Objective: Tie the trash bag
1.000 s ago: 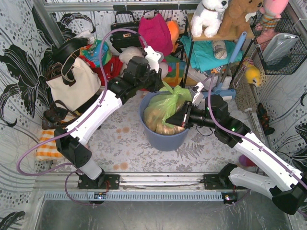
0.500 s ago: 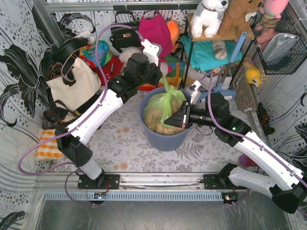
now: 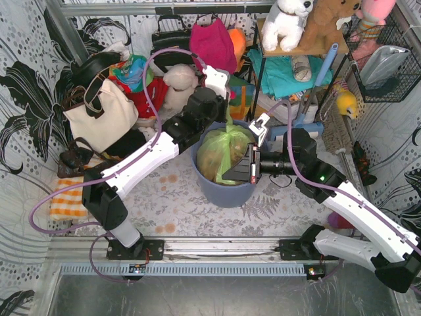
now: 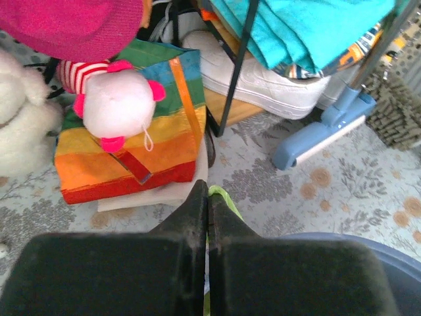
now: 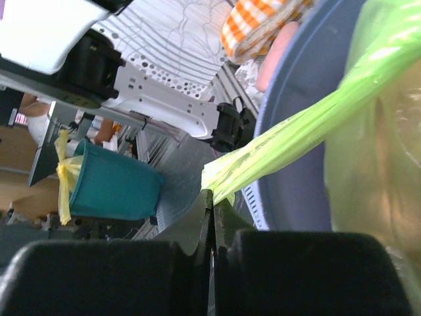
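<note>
The trash bag (image 3: 222, 153), thin light-green plastic with tan paper showing through, sits in the round blue-grey bin (image 3: 223, 191) at the table's middle. My left gripper (image 3: 227, 104) is above the bin's far rim, shut on a twisted strip of the bag (image 4: 223, 197) pulled upward. My right gripper (image 3: 231, 176) reaches in from the right over the bin's near side, shut on another stretched strip of the bag (image 5: 289, 141). The bin wall shows in the right wrist view (image 5: 296, 131).
Behind the bin lie a rainbow bag (image 4: 125, 151), soft toys (image 4: 118, 105), a white shoe (image 4: 263, 79) and a black shelf frame (image 3: 260, 72). A cream handbag (image 3: 99, 115) stands at the left. A blue broom (image 3: 316, 99) leans at the right.
My left gripper has moved slightly forward over the bin's far rim, pulling its strip upright. My right gripper has risen slightly over the bin's near side, stretching its strip.
</note>
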Robot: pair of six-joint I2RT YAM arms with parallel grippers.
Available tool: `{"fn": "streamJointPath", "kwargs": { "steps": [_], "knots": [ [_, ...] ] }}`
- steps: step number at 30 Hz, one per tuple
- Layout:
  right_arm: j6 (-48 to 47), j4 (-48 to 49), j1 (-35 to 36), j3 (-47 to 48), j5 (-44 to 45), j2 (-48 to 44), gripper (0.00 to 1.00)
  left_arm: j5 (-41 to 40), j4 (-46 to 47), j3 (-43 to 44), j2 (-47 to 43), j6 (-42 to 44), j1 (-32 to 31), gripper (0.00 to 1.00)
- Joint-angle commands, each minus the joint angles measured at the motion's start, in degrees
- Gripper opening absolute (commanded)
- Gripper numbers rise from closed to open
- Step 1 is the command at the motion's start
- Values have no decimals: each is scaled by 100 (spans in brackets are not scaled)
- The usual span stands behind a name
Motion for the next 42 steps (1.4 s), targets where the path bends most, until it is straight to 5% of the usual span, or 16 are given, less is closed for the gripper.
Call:
{"fn": "streamJointPath", "kwargs": {
  "steps": [1,13,16,20,21,24,30,34,38,42],
  "knots": [
    [69,468,86,-129,-612,-208,0,-892,544,-127,90,63,3,0],
    [303,451,88,-891,-597,-457,0,-844,580,-286,326,-45,1,3],
    [262,399,88,-745,-546,-431,0,-766,594,-298,213,-41,0,18],
    [151,236,88,-380,-484,-383,0,-612,577,-286,-93,-45,5,55],
    [-86,-121,85,93,-451,-314,26,-488,582,-277,-409,-21,2,74],
    [-380,-455,80,595,-384,-252,45,-400,559,-268,-733,23,4,86],
    [-1200,-1318,80,1713,859,-31,57,-881,663,-668,-1516,48,1,99],
    [-1764,-1958,71,2128,2887,195,66,-1718,1050,-1449,-2222,44,27,98],
    [-2415,-2171,-55,2228,4685,390,92,-2556,1482,-2513,-2743,-97,204,98],
    [-2736,-1884,-936,1940,5130,396,97,-2809,1705,-3552,-3114,-644,661,98]
  ]
}}
